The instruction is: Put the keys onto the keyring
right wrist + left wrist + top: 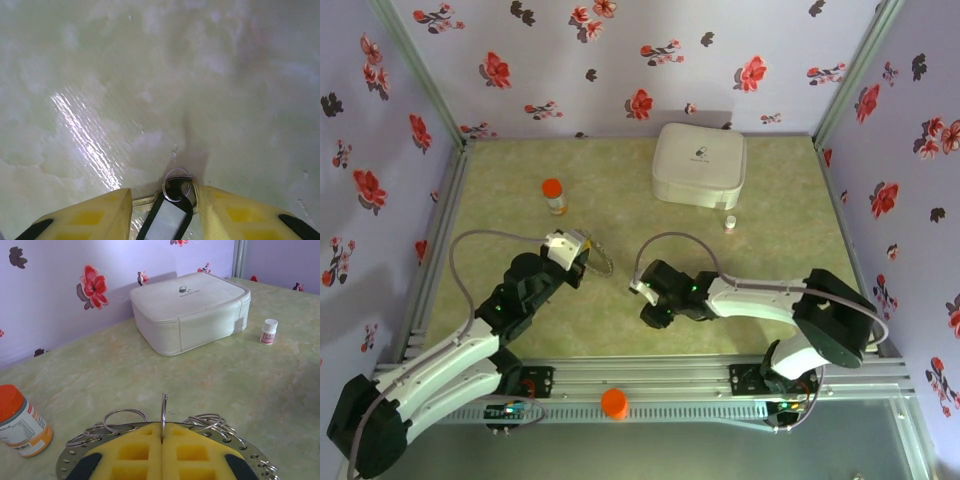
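Observation:
My left gripper (pixel 162 432) is shut on a thin metal ring (pixel 163 410) that stands upright between the yellow pads. It belongs to the keyring, a flat perforated metal disc (pixel 245 452) that carries several split rings (pixel 122 415). From above, this gripper (pixel 588 258) holds the keyring (pixel 605 258) left of centre. My right gripper (pixel 164 192) is open low over the table. One of the keys (pixel 167 220), a black plastic tag with a pale window and a small split ring (pixel 177 182), lies between its fingers. From above, the right gripper (pixel 642 292) sits near the table's middle.
A white rounded box (pixel 700 163) stands at the back, with a small white bottle (pixel 729 222) in front of it. An orange-capped bottle (pixel 554 195) stands at the back left. An orange cap (pixel 614 402) sits on the front rail. Flowered walls close three sides.

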You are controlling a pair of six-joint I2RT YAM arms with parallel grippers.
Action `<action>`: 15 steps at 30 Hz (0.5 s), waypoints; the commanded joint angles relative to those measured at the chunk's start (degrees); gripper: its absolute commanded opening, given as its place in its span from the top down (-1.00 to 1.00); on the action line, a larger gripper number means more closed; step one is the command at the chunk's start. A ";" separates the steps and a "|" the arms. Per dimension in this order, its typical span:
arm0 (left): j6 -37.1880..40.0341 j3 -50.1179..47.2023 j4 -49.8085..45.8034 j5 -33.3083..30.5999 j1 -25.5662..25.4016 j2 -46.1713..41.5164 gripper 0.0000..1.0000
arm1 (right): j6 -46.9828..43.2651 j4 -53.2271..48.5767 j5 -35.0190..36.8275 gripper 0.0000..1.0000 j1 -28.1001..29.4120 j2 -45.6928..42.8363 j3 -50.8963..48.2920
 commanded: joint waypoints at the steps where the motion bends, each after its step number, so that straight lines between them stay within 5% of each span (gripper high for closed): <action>1: -1.22 0.03 0.76 -1.11 0.37 -1.38 1.00 | -0.20 -0.21 -0.90 0.21 -0.01 0.94 2.04; 15: -1.75 0.66 0.47 -0.49 0.36 -1.68 1.00 | 3.08 -2.72 1.86 0.28 -0.55 2.96 4.12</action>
